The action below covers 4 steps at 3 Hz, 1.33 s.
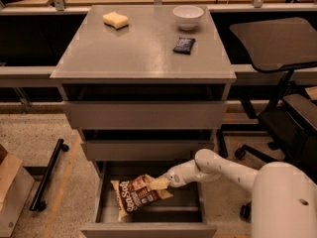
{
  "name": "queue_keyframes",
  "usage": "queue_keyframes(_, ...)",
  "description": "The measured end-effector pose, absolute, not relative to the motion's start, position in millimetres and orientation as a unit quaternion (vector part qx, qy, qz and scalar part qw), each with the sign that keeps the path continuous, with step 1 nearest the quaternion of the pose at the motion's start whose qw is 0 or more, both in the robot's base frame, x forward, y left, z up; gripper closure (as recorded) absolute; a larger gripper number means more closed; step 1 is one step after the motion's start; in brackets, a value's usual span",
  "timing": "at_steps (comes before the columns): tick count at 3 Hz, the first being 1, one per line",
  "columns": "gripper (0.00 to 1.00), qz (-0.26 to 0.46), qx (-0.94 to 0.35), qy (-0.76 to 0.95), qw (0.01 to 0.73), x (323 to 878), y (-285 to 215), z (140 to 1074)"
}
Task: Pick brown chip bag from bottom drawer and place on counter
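Nearest you, the bottom drawer (148, 229) is pulled open. Being lifted out of it is the brown chip bag (136, 196): crinkled, dark brown middle, cream ends, white "Sea Salt" script, tilted in your gripper. Your gripper (159, 183) has its fingers clamped on the bag's upper right edge. Farther back, the counter (143, 53) carries a yellow sponge (115, 19), a dark packet (184, 45) and a white bowl (187, 16).

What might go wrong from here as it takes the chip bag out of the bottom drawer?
The gripper grips the bag only by its edge, so it may slip. The middle drawer sits just above, and the rising bag might snag on it. On the counter, the bowl and packet could get knocked.
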<state>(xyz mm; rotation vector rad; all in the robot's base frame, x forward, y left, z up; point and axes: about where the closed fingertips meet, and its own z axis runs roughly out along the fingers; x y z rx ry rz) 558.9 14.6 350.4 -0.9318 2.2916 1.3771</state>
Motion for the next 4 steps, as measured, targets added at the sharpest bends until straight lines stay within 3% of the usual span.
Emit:
queue_keyframes(2,1.00,0.488,-0.370,0.772,0.170,526.1,-3.0,470.3)
queue_keyframes(4,1.00,0.468,-0.423,0.746,0.212,530.4,-26.6,594.8)
